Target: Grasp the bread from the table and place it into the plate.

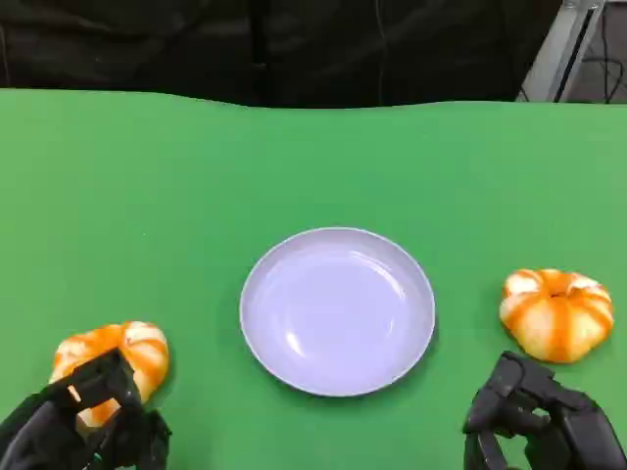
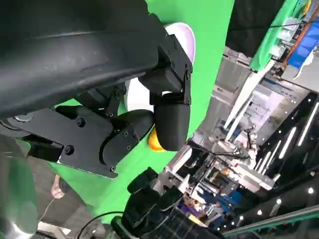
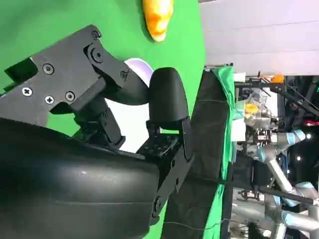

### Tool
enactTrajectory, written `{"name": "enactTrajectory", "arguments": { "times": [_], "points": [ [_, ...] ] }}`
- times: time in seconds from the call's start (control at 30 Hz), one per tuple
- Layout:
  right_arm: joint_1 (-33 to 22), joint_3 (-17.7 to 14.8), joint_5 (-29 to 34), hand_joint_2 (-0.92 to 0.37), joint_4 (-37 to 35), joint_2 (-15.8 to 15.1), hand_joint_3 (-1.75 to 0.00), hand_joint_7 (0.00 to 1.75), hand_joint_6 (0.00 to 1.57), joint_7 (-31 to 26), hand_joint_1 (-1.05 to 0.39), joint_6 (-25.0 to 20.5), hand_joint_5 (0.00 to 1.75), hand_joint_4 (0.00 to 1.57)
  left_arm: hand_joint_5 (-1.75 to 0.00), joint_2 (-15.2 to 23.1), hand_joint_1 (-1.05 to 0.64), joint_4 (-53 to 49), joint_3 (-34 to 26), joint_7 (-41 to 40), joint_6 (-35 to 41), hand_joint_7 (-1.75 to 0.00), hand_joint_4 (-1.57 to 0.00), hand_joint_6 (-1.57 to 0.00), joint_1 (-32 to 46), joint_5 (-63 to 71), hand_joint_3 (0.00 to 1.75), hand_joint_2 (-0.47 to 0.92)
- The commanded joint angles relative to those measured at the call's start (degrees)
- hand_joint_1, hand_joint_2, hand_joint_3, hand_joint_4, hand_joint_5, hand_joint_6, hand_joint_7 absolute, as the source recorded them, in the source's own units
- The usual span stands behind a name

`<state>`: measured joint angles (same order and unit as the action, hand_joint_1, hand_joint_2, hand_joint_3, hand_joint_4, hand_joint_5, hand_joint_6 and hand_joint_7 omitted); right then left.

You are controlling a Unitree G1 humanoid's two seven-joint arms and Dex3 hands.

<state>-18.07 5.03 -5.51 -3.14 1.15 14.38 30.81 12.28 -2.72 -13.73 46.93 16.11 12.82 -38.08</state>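
Observation:
A lavender plate (image 1: 338,311) lies at the middle of the green table. One orange and white bread (image 1: 122,351) rests left of it, and a finger of my left hand (image 1: 83,423) lies across its near edge, with no closed grip to be seen. A second bread (image 1: 556,311) sits right of the plate, with my right hand (image 1: 544,423) just in front of it, apart and holding nothing. The left wrist view has my left hand's fingers (image 2: 172,122) loosely bent in front of the plate (image 2: 183,37). Across the plate (image 3: 141,67) in the right wrist view lies the left bread (image 3: 158,17).
The table (image 1: 313,166) runs bare and green behind the plate to its far edge, with a dark backdrop beyond. A metal stand (image 1: 568,44) rises at the far right corner. Lab equipment and lights fill the background of both wrist views.

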Motion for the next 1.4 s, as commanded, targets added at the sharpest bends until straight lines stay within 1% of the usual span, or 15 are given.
{"name": "enactTrajectory", "arguments": {
  "times": [0.03, 0.43, 0.47, 0.5, 0.53, 0.6, 0.63, 0.67, 0.7, 0.73, 0.77, 0.9, 1.07, 1.27, 1.4],
  "points": [
    [-0.29, -0.4, -0.32, -0.58, 0.8, -0.82, -1.17, 1.57, 0.73, -0.23, -0.15, -0.16, 1.75, 0.81, -1.75, 0.47, -0.16, -0.03, -0.28, 0.02, -0.46, -1.68, -0.84, -0.73, -0.26, 0.19, 0.92, 0.71],
    [-0.36, -0.4, -0.34, -0.58, 0.91, -0.81, -1.17, 1.57, 0.74, -0.24, -0.15, -0.13, 1.75, 0.81, -1.75, 0.45, -0.14, 0.25, -0.24, -0.34, -0.53, -1.66, -0.83, -0.73, -0.15, 0.43, 0.94, 0.72],
    [-0.37, -0.4, -0.3, -0.58, 0.81, -0.82, -1.17, 1.57, 0.74, -0.23, -0.15, 0.03, 1.75, 0.81, -1.75, -1.11, -0.14, 1.36, -0.84, -2.58, -1.56, -1.66, -0.83, -0.73, 0.59, 0.54, 0.94, 0.72],
    [-0.38, -0.41, -0.27, -0.58, 0.76, -0.81, -1.17, 1.57, 0.74, -0.24, -0.15, 0.12, 1.75, 0.81, -1.53, -2.4, -0.17, 2.2, -1.29, -4.33, -2.63, -1.28, -0.72, -0.71, 1.19, 0.72, 0.78, 0.72],
    [-0.4, -0.41, -0.26, -0.58, 0.73, -0.81, -1.17, 1.57, 0.74, -0.25, -0.15, 0.17, 1.75, 0.81, -1.41, -3.28, -0.19, 2.81, -1.55, -5.61, -3.41, -1.07, -0.69, -0.73, 1.62, 0.85, 0.63, 0.77],
    [-0.41, -0.41, -0.3, -0.58, 0.82, -0.83, -1.17, 1.57, 0.74, -0.25, -0.15, 0.02, 1.75, 0.81, -1.33, -4.74, -0.2, 3.06, -1.41, -7.51, -8.28, -0.89, -0.66, -0.75, 2.27, 3.62, 0.48, 0.82],
    [-0.41, -0.41, -0.33, -0.58, 0.9, -0.85, -1.17, 1.57, 0.74, -0.24, -0.15, -0.11, 1.75, 0.81, -0.89, -5.49, -0.38, 2.94, -1.23, -8.34, -11.63, -0.54, -0.6, -0.69, 2.55, 5.69, 0.34, 0.88],
    [-0.42, -0.41, -0.35, -0.58, 0.95, -0.86, -1.17, 1.57, 0.74, -0.24, -0.15, -0.19, 1.75, 0.81, -0.65, -6.06, -0.44, 2.74, -1.08, -8.9, -14.16, -0.34, -0.62, -0.71, 2.73, 7.21, 0.29, 0.9],
    [-0.4, -0.45, -0.47, -0.58, 0.89, -0.86, -1.17, 1.57, 0.73, -0.2, -0.15, -0.23, 1.75, 0.81, -0.53, -6.58, -0.47, 1.08, -0.72, -10.68, -23.57, -0.24, -0.63, -0.73, 3.0, 13.5, 0.27, 0.91],
    [-0.4, -0.48, -0.48, -0.58, 0.87, -0.87, -1.16, 1.57, 0.73, -0.21, -0.15, -0.22, 1.75, 0.81, -0.33, -6.54, -0.67, -0.6, -0.47, -12.72, -32.16, -0.1, -0.47, -0.6, 3.14, 19.7, 0.37, 0.92],
    [-0.4, -0.5, -0.54, -0.58, 0.85, -0.86, -1.16, 1.57, 0.73, -0.2, -0.15, -0.25, 1.75, 0.81, -0.24, -6.35, -0.75, -2.15, -0.34, -14.93, -39.65, -0.06, -0.41, -0.55, 3.14, 25.33, 0.43, 0.92],
    [-0.51, -0.4, -0.45, -0.57, 1.09, -0.82, -1.16, 1.56, 0.74, -0.3, -0.16, -0.45, 1.75, 0.81, -0.1, -5.54, -0.9, -5.01, -0.75, -21.22, -52.25, 0.0, -0.31, -0.45, 2.66, 35.51, 0.51, 0.92],
    [-0.62, -0.27, -0.46, -0.58, 1.44, -0.58, -1.16, 1.56, 0.74, -0.56, -0.15, -1.02, 1.75, 0.81, -0.03, -2.5, -0.91, -8.77, -1.34, -29.22, -61.09, 0.0, -0.22, -0.37, 1.53, 45.63, 0.47, 0.92],
    [-0.33, -0.08, -0.16, -0.58, 1.24, -0.41, -1.16, 1.56, 0.73, -0.99, -0.15, -1.41, 1.75, 0.8, 0.0, 1.71, -0.96, -4.17, -1.97, -39.61, -57.29, 0.0, -0.04, -0.28, 2.69, 60.26, 0.37, 0.92],
    [-0.05, 0.04, -0.14, -0.58, 0.75, -0.23, -1.15, 1.56, 0.73, -1.02, -0.15, -0.86, 1.75, 0.8, 0.0, 5.14, -1.01, -0.84, -0.78, -44.71, -49.73, 0.0, 0.0, -0.23, 1.19, 71.68, 0.33, 0.92]
  ]
}}
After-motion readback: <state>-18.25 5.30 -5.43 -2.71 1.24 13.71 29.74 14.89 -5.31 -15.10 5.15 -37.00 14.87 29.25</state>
